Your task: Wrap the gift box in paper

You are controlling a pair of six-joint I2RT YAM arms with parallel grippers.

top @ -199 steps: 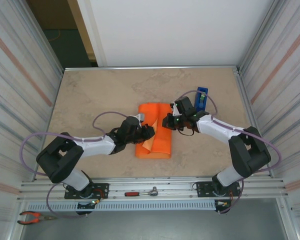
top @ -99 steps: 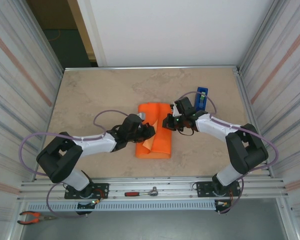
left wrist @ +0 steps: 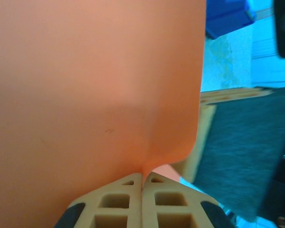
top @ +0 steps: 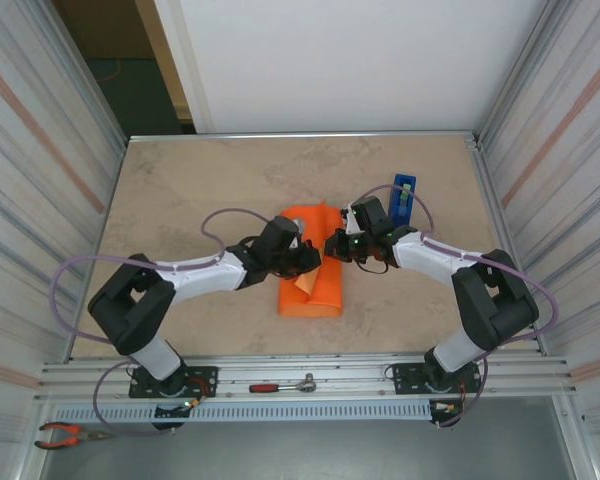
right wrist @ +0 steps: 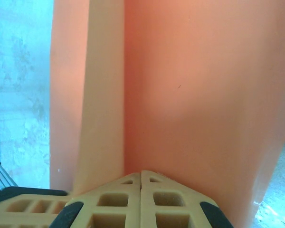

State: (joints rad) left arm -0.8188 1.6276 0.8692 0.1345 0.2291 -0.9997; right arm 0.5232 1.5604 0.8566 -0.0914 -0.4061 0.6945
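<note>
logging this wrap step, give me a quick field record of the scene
paper: orange sheet, folded over itself at mid-table
left pincer: shut on the paper's edge
right pincer: shut on the paper
tape dispenser: blue, beyond the right pincer, apart from the paper
table: beige marbled top

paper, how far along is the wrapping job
Done: the paper is folded over into a narrow bundle. In hand: the left gripper and right gripper each pinch a paper flap, jaws shut, from opposite sides. Left: the flaps look loose and untaped as far as shows, and the blue tape dispenser stands apart, untouched.
</note>
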